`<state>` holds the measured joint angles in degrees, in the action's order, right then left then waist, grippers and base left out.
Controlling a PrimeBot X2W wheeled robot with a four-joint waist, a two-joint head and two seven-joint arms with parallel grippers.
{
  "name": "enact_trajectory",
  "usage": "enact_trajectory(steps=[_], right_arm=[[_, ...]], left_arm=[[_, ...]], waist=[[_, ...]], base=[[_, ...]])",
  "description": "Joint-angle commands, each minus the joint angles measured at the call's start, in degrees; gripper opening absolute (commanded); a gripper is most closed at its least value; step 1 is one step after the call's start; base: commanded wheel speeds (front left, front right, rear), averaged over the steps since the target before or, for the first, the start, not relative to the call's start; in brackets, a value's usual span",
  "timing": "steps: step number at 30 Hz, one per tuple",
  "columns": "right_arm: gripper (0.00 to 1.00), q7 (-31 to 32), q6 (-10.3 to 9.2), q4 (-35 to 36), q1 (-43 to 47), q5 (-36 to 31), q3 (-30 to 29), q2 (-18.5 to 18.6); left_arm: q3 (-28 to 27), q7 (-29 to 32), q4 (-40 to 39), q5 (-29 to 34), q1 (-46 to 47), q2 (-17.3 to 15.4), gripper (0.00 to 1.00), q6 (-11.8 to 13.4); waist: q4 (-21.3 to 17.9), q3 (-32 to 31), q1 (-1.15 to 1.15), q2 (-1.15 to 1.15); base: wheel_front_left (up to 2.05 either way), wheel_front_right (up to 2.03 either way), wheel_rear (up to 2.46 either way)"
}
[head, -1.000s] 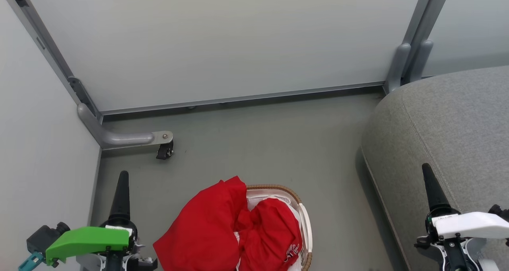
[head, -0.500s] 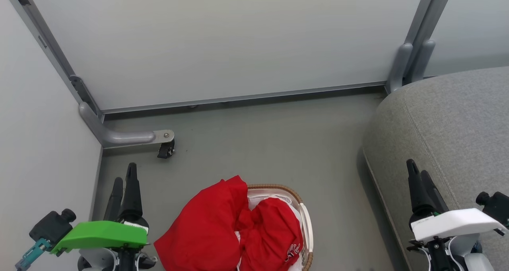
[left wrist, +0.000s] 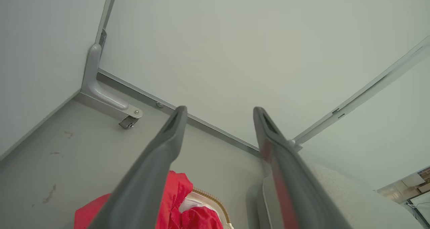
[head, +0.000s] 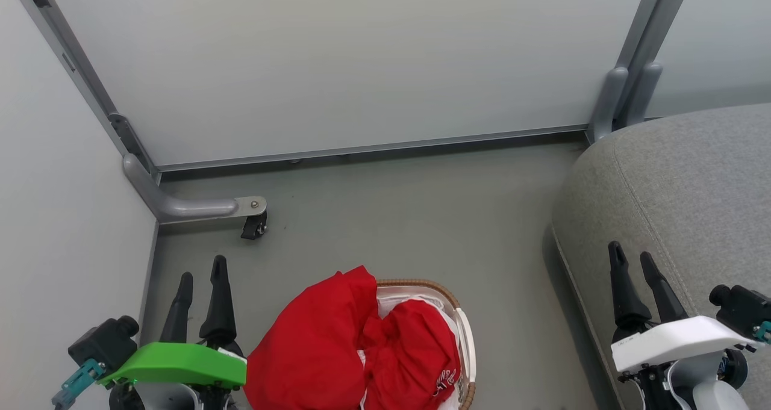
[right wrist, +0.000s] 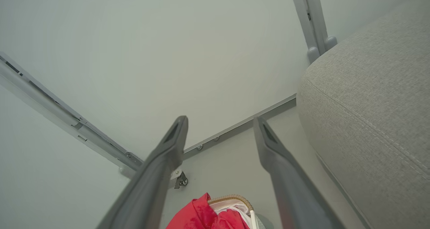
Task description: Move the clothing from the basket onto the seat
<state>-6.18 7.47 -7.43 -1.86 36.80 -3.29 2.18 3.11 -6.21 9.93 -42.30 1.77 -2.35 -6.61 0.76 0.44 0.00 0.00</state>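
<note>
Currently the red clothing (head: 337, 350) is heaped in the basket (head: 467, 338) on the floor (head: 391, 217), spilling over its left rim, near the grey seat (head: 680, 187). Left fingers (head: 220, 295) and right fingers (head: 623, 283) stand wide apart, holding nothing.

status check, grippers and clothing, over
Left gripper, right gripper open, empty. Clothing heaped in basket, draped over rim. Nothing seen between basket and seat.

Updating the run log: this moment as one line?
left gripper: open, empty | right gripper: open, empty | clothing: in basket | seat: beside basket
</note>
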Motion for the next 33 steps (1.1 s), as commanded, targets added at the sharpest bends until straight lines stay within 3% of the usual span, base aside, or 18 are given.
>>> enact_trajectory(steps=[1,33], right_arm=[[1.0,-0.66,0.03,0.81,-0.19,-2.4,0.34,0.39],[1.0,-5.24,0.03,1.07,0.5,-22.5,1.57,0.64]], left_arm=[[0.09,-0.64,-0.37,2.04,0.13,-0.39,1.0,0.16],[1.04,-5.23,3.59,20.19,-0.54,-0.57,1.0,0.44]], waist=[[0.05,0.02,0.0,0.0],[0.66,0.77,0.0,0.0]], base=[[0.0,0.0,0.0],[0.0,0.0,0.0]])
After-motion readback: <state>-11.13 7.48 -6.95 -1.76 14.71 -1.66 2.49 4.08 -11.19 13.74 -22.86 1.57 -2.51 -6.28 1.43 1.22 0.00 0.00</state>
